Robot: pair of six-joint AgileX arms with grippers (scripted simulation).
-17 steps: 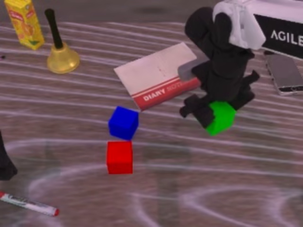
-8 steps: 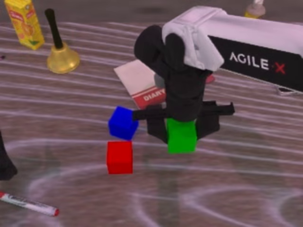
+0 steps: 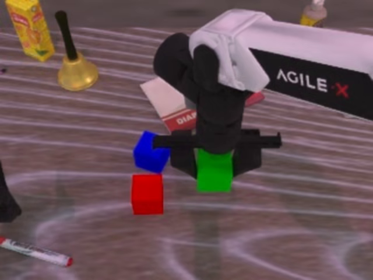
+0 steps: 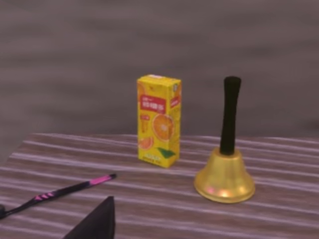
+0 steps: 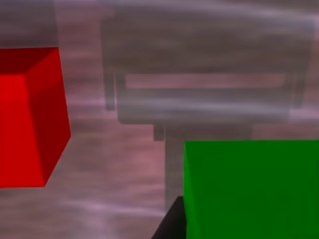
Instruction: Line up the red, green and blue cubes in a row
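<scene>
- The right gripper (image 3: 214, 165) points down over the middle of the counter (image 3: 291, 233), its fingers clamped on the green cube (image 3: 214, 171), one on each side.
- In the right wrist view the green cube (image 5: 251, 189) fills the near corner, with the gripper's shadow on the counter beyond it, so the cube looks to be held above the surface.
- The red cube (image 3: 147, 193) sits on the counter to the left of the green cube, apart from it; the right wrist view shows it (image 5: 30, 117) off to one side.
- The blue cube (image 3: 151, 152) lies just behind the red one, turned at a slight angle, its near corner close to the red cube's back edge.
- A red-and-white notebook (image 3: 170, 105) lies behind the blue cube, partly hidden by the right arm.
- At the back left stand a brass bell (image 3: 76, 69) with a black handle and a yellow juice carton (image 3: 30, 28); the left wrist view shows both.
- A marker (image 3: 35, 252) lies at the front left edge.
- The left arm is parked at the left edge of the counter; whether the left gripper (image 3: 7, 204) is clenched or released cannot be told.
</scene>
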